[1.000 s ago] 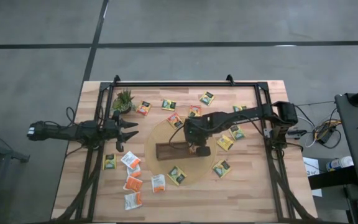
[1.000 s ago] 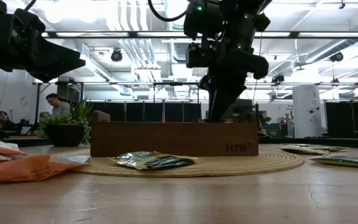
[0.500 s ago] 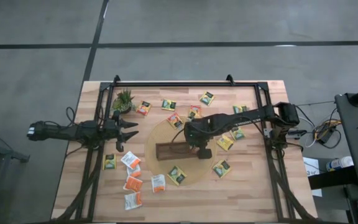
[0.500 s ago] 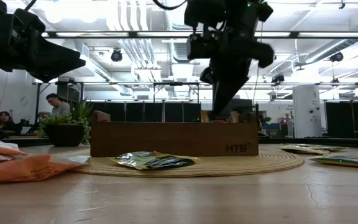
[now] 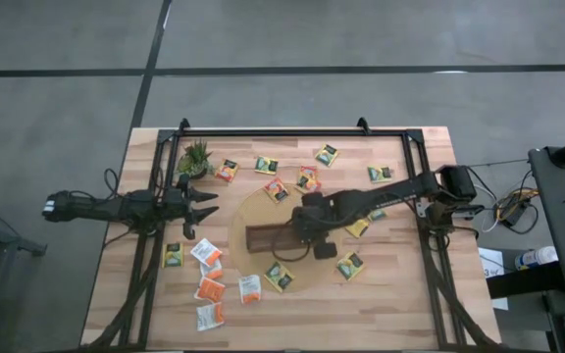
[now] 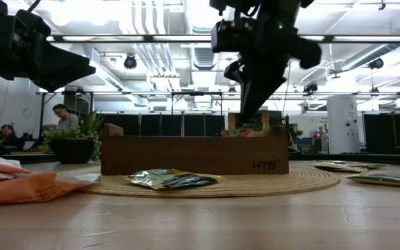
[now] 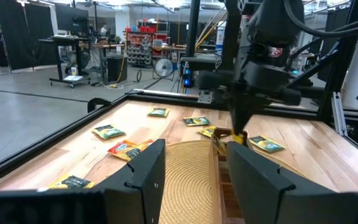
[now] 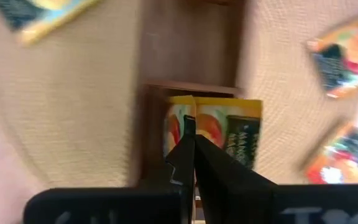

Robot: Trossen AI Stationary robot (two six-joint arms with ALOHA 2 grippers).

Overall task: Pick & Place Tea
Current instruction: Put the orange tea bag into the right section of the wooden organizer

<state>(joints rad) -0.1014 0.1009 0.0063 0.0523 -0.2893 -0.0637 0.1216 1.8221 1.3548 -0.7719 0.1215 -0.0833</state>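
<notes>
Tea sachets, small flat squares in yellow, orange and white, lie scattered over the pale wooden table (image 5: 400, 294); one yellow-and-dark sachet (image 8: 225, 134) already stands in the end compartment of the brown wooden divided tray (image 5: 263, 238), which sits on a round woven mat (image 5: 253, 211). Right claw (image 8: 188, 146) hangs just above that sachet, fingers pinched together on its top edge. Left claw (image 7: 191, 171) waits out by the table's left side near the small green potted plant (image 5: 195, 157), fingers wide, empty. Watch out: the shut fingertips hold the sachet's top edge, so a sideways pull-away could snag it, tip it or drag it out of its compartment. Letting go, then lifting straight up, looks safest.
</notes>
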